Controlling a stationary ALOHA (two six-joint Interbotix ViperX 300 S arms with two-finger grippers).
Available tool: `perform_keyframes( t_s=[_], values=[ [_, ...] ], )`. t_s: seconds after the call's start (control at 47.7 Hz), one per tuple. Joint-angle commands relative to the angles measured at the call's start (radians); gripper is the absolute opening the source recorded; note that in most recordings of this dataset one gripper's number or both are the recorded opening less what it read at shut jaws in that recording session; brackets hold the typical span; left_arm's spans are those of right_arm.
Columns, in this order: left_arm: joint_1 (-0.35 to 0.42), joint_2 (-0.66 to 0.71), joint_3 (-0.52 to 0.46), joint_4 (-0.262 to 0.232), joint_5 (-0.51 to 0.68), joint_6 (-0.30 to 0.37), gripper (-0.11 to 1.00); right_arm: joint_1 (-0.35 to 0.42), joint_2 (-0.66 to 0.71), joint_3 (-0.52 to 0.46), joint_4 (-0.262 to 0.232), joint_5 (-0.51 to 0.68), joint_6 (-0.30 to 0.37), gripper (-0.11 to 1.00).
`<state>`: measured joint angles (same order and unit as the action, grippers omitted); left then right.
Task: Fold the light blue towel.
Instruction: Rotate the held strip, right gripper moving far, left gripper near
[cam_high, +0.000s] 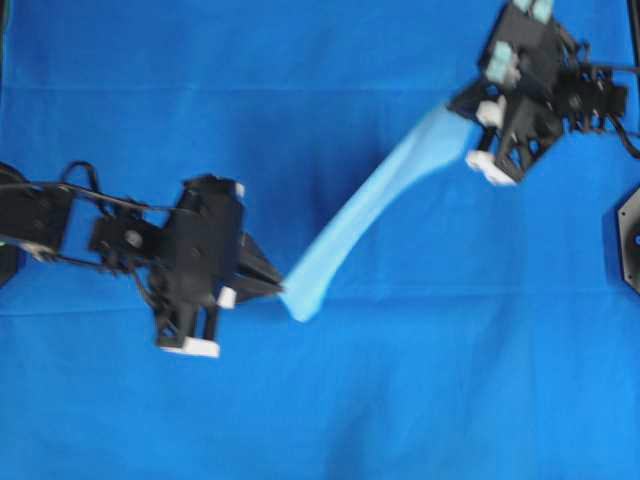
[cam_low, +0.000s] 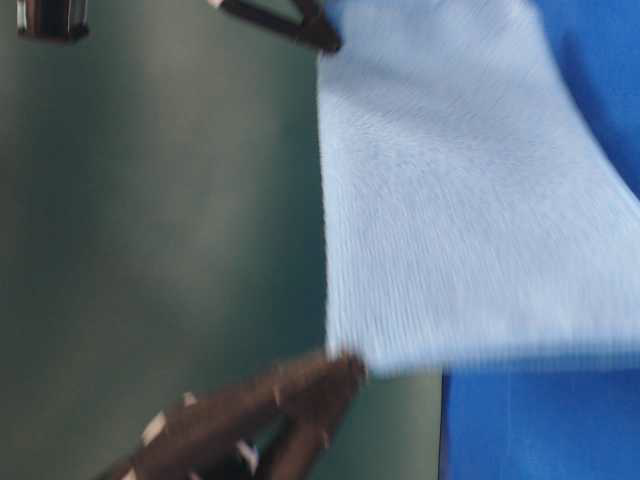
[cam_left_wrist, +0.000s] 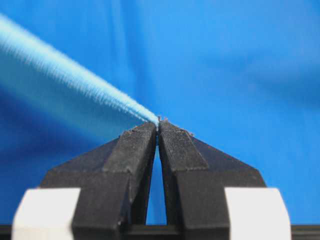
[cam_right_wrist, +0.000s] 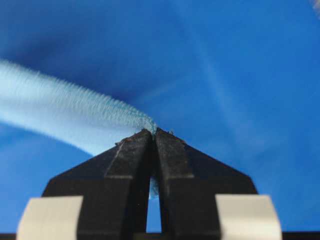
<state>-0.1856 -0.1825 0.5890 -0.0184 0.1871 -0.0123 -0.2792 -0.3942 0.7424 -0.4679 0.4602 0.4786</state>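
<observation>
The light blue towel (cam_high: 375, 205) hangs lifted and stretched in a diagonal band between both grippers above the deep blue sheet (cam_high: 300, 80). My left gripper (cam_high: 278, 284) is shut on its lower left corner; the wrist view shows the towel's edge (cam_left_wrist: 75, 75) running from the closed fingertips (cam_left_wrist: 158, 123). My right gripper (cam_high: 462, 104) is shut on the upper right corner; its wrist view shows the towel (cam_right_wrist: 65, 112) pinched at the tips (cam_right_wrist: 154, 131). In the table-level view the towel (cam_low: 460, 200) hangs as a flat sheet between the two grippers.
The deep blue sheet covers the whole table and lies under both arms. A black mount (cam_high: 630, 235) stands at the right edge. The left arm's base (cam_high: 25, 215) is at the left edge.
</observation>
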Motion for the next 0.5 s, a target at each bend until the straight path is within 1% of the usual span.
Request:
perform_keyframes(
  t_s=[0.0,0.105,0.21,0.356,0.482],
  values=[
    [-0.037,0.032,-0.075,0.0,-0.02,0.029,0.02,-0.048,0.032,-0.057,-0.043,-0.038,0.0,0.02],
    [-0.063,0.084,-0.133,0.0,-0.035,0.103,0.02,-0.078,0.095,-0.109,-0.075,-0.078,-0.002,0.02],
    [-0.069,0.124,-0.173,0.0,-0.052,0.161,0.02,-0.094,0.15,-0.166,-0.084,-0.103,-0.003,0.02],
    [-0.069,0.16,-0.198,0.0,-0.064,0.189,0.02,-0.098,0.215,-0.239,-0.084,-0.104,-0.006,0.02],
    [-0.069,0.16,-0.195,0.0,-0.064,0.189,0.02,-0.097,0.229,-0.256,-0.084,-0.107,-0.014,0.02]
  ],
)
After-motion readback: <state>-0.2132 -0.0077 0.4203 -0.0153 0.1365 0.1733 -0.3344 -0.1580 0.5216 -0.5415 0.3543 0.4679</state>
